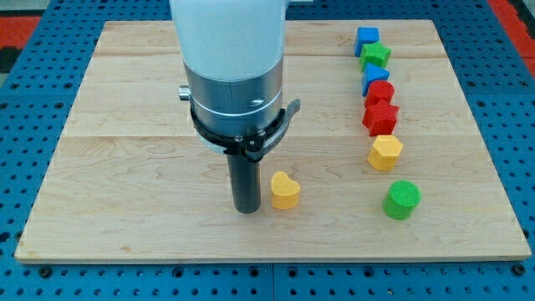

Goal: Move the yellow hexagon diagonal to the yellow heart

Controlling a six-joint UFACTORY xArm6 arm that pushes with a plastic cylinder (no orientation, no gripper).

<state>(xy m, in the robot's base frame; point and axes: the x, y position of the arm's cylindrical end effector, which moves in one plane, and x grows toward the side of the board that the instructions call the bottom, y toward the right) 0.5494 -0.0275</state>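
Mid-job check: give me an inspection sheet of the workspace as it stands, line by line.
Surface: pale wooden board, flat, on a blue perforated base.
Job's things: yellow hexagon block at the view's right; yellow heart block near the bottom centre, well apart.
Clutter: column at the right, top down: blue cube, green star, blue block, red block, red star; green cylinder below the hexagon.
Jaws: none; my tip sits just left of the heart.
Cables: nothing seen.
Surroundings: red patches at the upper left and upper right edges.
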